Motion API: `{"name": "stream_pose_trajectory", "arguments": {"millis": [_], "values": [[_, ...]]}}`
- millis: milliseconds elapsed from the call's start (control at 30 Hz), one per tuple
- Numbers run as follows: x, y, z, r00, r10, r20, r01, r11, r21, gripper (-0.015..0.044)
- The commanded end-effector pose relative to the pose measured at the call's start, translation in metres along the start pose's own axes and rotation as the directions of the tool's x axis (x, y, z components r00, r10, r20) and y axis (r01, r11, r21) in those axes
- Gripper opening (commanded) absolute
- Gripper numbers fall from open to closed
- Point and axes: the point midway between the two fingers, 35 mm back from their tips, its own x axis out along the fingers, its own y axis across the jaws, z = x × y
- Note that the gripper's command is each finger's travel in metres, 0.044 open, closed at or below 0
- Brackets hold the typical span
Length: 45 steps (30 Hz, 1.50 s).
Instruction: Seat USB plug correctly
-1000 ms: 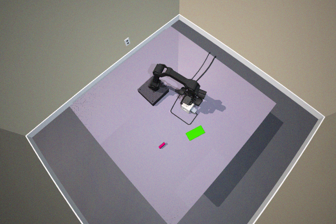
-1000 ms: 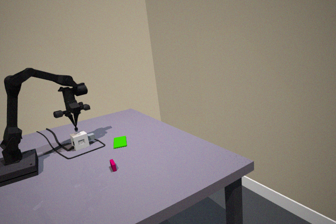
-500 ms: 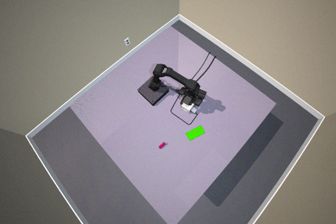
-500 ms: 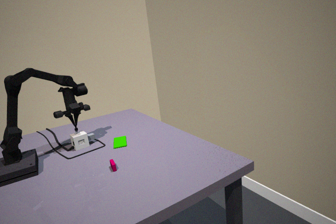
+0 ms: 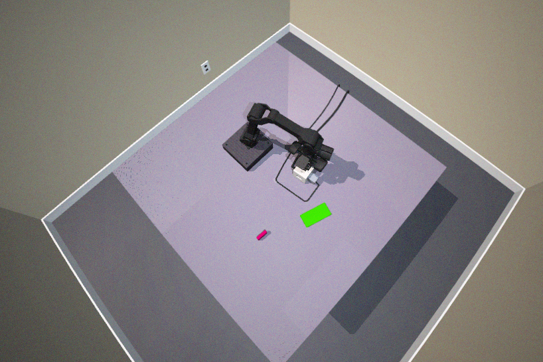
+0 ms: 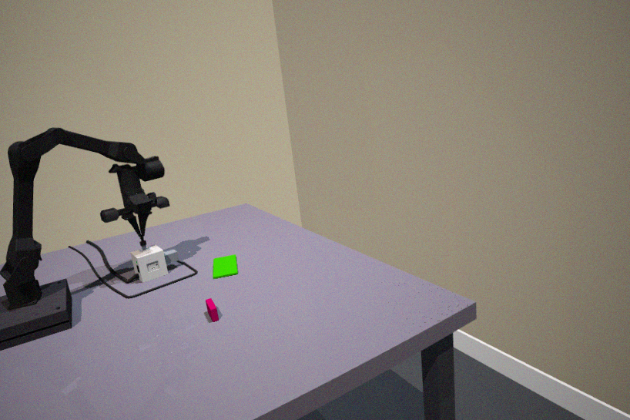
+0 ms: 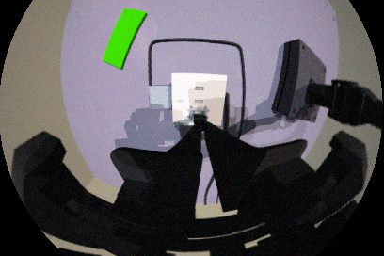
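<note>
The white power cube (image 5: pixel 300 175) (image 6: pixel 151 267) (image 7: pixel 184 87) stands upright on the table. Its top shows several slots in the wrist view. My gripper (image 6: pixel 142 242) (image 7: pixel 201 125) points down over the cube's top and is shut on the USB plug (image 6: pixel 143 247) (image 7: pixel 197 110), a small pale grey piece just below the fingertips. The plug is at the cube's top, toward the gripper's side. The fingers hide most of it, so how deep it sits and which way round it is cannot be told.
A pale blue block (image 5: pixel 312 178) (image 6: pixel 171 255) (image 7: pixel 160 97) sticks out of the cube's side. A black cable (image 5: pixel 290 190) (image 7: pixel 193 40) loops around the cube. A green slab (image 5: pixel 315 214) (image 6: pixel 225 267) (image 7: pixel 123 39) and a pink block (image 5: pixel 261 234) (image 6: pixel 211 310) lie farther out.
</note>
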Motion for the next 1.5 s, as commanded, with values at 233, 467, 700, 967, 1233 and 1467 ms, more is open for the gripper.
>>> {"name": "stream_pose_trajectory", "arguments": {"millis": [233, 467, 700, 967, 1233, 1467], "values": [[0.0018, 0.0004, 0.0007, 1.0, 0.001, 0.004, -0.001, 1.0, 0.006, 0.0], [0.0026, 0.0004, 0.0006, 1.0, 0.001, 0.004, -0.001, 1.0, 0.006, 0.0], [0.0035, 0.0004, 0.0006, 1.0, 0.001, 0.004, -0.001, 1.0, 0.006, 0.0], [0.0044, 0.0004, 0.0006, 1.0, 0.001, 0.004, -0.001, 1.0, 0.006, 0.0], [0.0054, 0.0004, 0.0006, 1.0, 0.001, 0.004, -0.001, 1.0, 0.006, 0.0], [0.0062, 0.0004, 0.0006, 1.0, 0.001, 0.004, -0.001, 1.0, 0.006, 0.0]]}}
